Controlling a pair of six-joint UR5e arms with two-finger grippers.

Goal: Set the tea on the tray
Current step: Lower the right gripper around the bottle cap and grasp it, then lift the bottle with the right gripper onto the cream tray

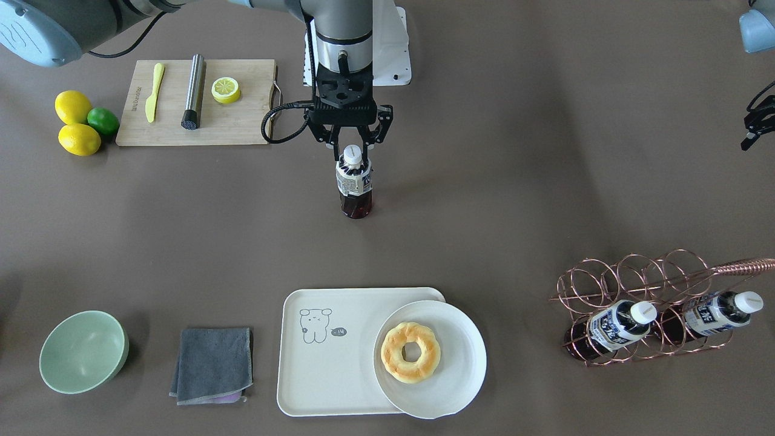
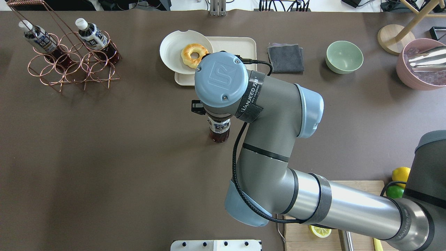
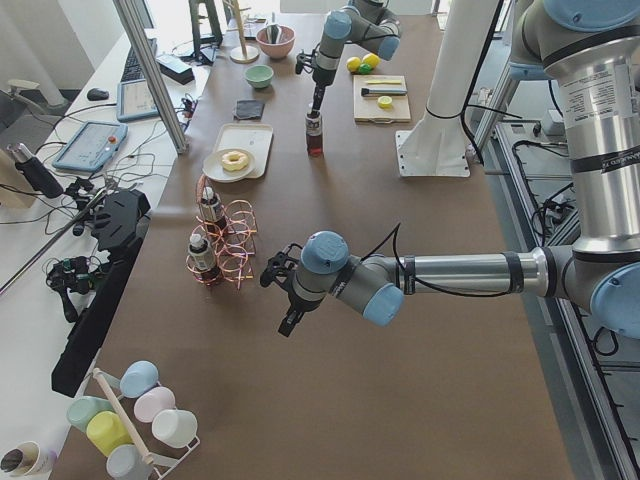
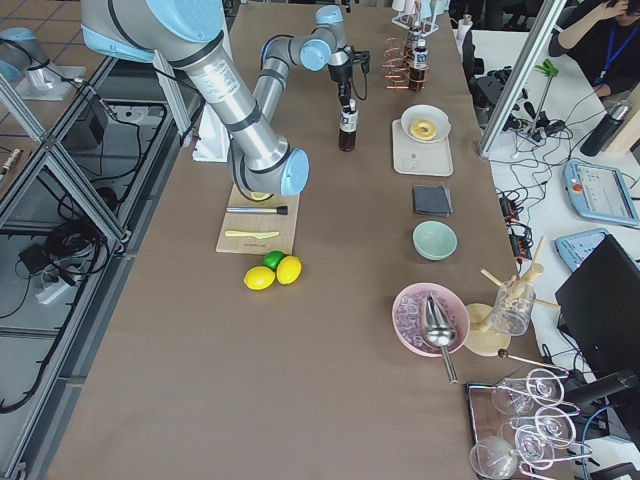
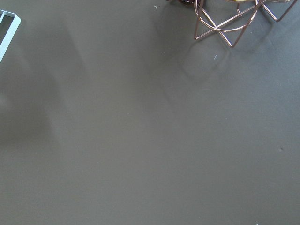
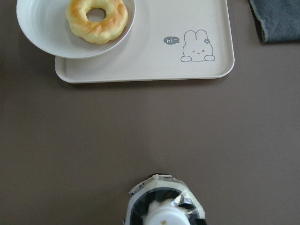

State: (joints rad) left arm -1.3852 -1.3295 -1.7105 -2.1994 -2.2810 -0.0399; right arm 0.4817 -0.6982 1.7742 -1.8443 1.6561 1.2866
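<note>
Exterior front-facing view, read from its left: a cutting board (image 1: 242,121) is seen at the far side of the desk (image 1: 514,212), well apart from the work. Nearer the middle, the tea (image 1: 354,181) is upright. The right arm's jaws are closing on its white cap from above, a grip judged to keep the bottle vertical and its base free for setting down. Whether the base rests on the desk or is just raised cannot be told. The tea is well apart from the tray (image 1: 339,363), which lies at the near edge. A plate (image 1: 466,339) with a doughnut (image 1: 412,352) overhangs the tray's right end, so only the left part, by the drawing, is left bare for the bottle. Further right, two more bottles are kept in a wire rack (image 1: 636,278). At the right edge the left arm's jaws are parked aside, presumably out of the path; they are wide open.
</note>
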